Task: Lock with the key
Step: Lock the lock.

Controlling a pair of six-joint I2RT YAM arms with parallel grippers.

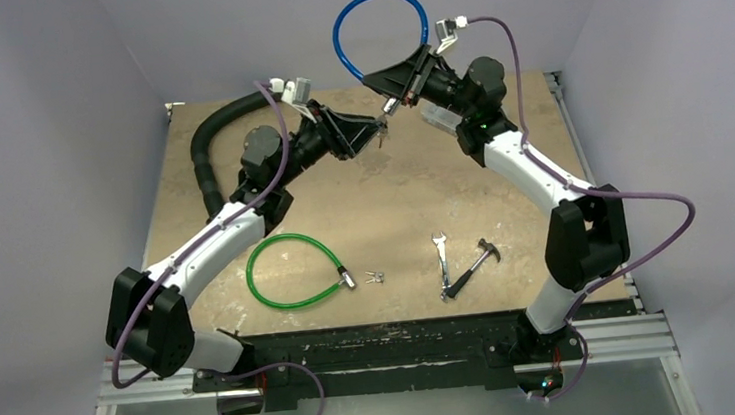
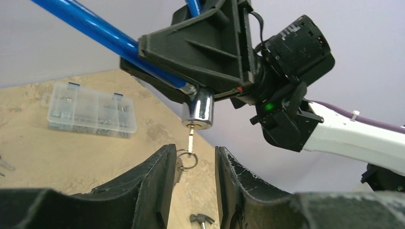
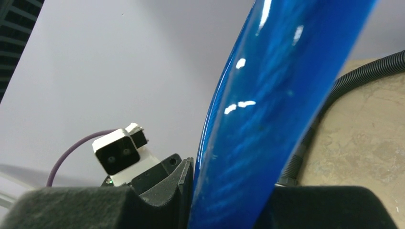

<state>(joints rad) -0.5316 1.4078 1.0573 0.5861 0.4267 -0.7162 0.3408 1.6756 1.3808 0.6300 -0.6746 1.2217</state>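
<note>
My right gripper [image 1: 402, 92] is shut on the blue cable lock [image 1: 378, 26] and holds it up at the back of the table. In the right wrist view the blue cable [image 3: 267, 119] fills the gap between the jaws. The chrome lock cylinder [image 2: 197, 109] points down with a key [image 2: 191, 138] in its keyhole. A key ring [image 2: 187, 160] with a second key hangs from it. My left gripper [image 2: 193, 164] is open just below the cylinder, and the ring hangs between its fingers [image 2: 153, 183], close to the left one. It also shows in the top view [image 1: 378, 132].
A green cable lock [image 1: 294, 271] with small keys [image 1: 375, 276] lies at the front of the table. A wrench [image 1: 441, 259] and a hammer [image 1: 476, 266] lie to its right. A clear plastic parts box [image 2: 88, 109] sits at the back. A black corrugated hose [image 1: 206, 156] runs along the back left.
</note>
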